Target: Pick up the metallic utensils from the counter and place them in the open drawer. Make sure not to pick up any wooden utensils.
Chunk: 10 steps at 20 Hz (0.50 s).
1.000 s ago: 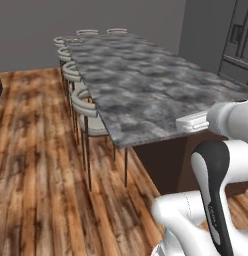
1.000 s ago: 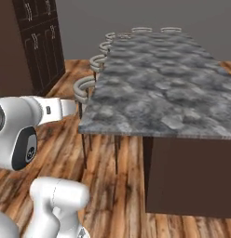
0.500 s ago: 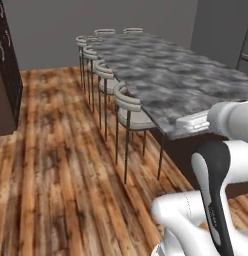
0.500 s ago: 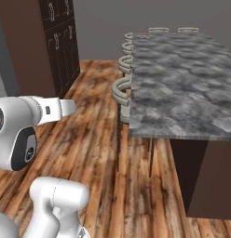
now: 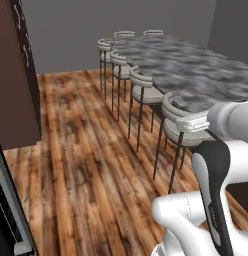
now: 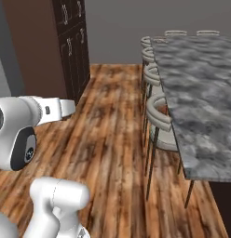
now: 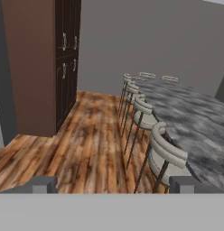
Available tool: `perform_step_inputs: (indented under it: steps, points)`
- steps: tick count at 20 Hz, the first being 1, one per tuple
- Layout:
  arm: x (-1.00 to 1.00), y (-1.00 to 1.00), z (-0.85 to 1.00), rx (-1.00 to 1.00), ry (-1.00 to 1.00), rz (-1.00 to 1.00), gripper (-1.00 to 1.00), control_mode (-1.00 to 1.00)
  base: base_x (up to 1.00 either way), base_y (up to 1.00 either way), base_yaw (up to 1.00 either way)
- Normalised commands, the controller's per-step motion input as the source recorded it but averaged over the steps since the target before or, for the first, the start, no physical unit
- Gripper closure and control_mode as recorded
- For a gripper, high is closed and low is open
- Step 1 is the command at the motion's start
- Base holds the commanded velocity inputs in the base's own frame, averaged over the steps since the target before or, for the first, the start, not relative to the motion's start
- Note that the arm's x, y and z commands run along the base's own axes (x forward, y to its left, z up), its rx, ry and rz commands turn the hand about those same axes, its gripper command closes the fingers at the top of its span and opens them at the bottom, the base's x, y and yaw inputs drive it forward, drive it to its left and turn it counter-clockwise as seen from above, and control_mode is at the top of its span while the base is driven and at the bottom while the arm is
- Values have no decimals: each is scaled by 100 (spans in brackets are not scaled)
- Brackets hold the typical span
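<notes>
The counter [image 5: 196,70] is a long grey-and-black marbled slab that runs away on the right, also seen in the right base view [image 6: 196,93] and the hand view [image 7: 195,117]. The near stretch of its top is bare. What look like the utensils lie tiny at its far left end; the drawer is out of view. My gripper [image 7: 113,186] is open, its fingertips [image 7: 41,184] far apart with nothing between them. It hangs over the wooden floor, left of the counter's near end.
A row of pale round-backed stools [image 5: 141,85] lines the counter's left side, the nearest [image 7: 163,153] close to my hand. Tall dark brown cabinets [image 6: 71,46] stand on the left. Open plank floor [image 5: 86,150] lies between them.
The whole picture has swung: the camera turned left, so the counter slid to the right and the dark cabinets came into view. The gripper stays open.
</notes>
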Motion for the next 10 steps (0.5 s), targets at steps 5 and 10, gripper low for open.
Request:
perform_step_inputs:
  steps: [5,10]
  points:
    - [0,0,0,0,0,0,-100,100,100,49,0]
    - [0,0,0,0,0,0,-100,100,100,8,1]
